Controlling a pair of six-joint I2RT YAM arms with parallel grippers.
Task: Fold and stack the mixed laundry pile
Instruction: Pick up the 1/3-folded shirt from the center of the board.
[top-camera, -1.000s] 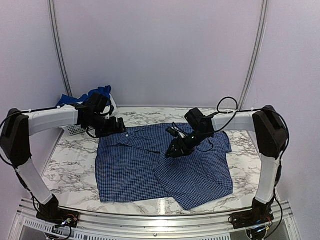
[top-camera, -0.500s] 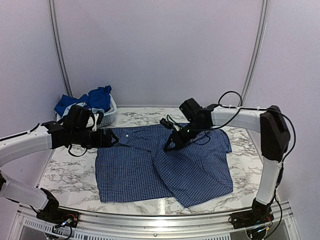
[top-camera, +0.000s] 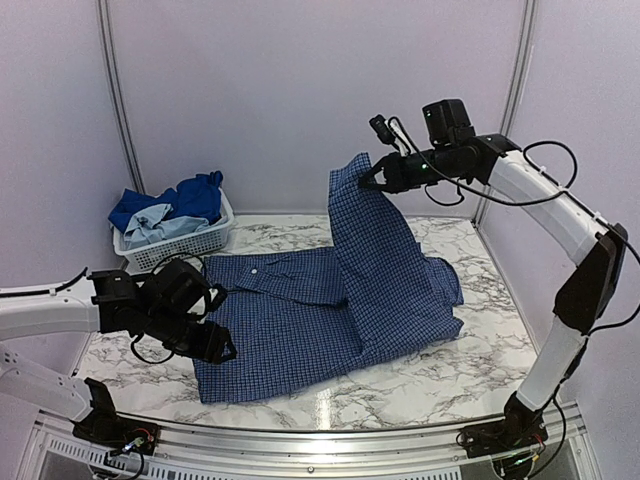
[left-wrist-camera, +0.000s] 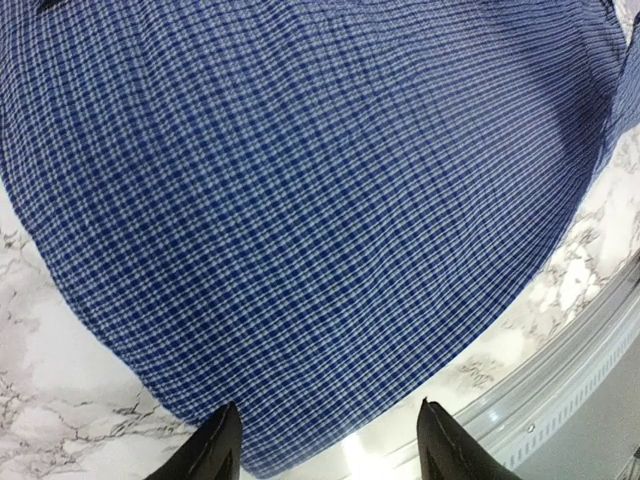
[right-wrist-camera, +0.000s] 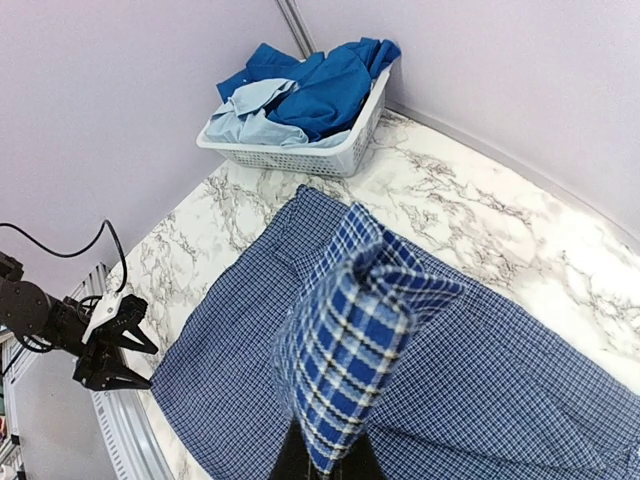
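Observation:
The navy small-check shirt (top-camera: 290, 320) lies spread on the marble table. My right gripper (top-camera: 375, 180) is shut on a bunched fold of it, holding that part high above the back of the table so the cloth hangs down in a sheet. In the right wrist view the pinched fold (right-wrist-camera: 365, 320) rises from the gripper (right-wrist-camera: 325, 465). My left gripper (top-camera: 222, 350) hovers low at the shirt's front left corner. Its jaws are open, the fingertips (left-wrist-camera: 222, 445) straddling the hem (left-wrist-camera: 300, 420) without gripping it. More of the laundry pile, royal blue clothes (top-camera: 190, 195) and a pale blue garment (top-camera: 155, 225), sits in the basket.
The white slatted basket (top-camera: 175, 250) stands at the back left corner, against the wall. A metal rail (top-camera: 320, 435) runs along the table's near edge. Bare marble (top-camera: 400, 385) shows in front of the shirt and at its right.
My right gripper shut on the shirt and lifted that part up and back to the right. My left arm swung from the collar to the front left hem, its jaws narrowing.

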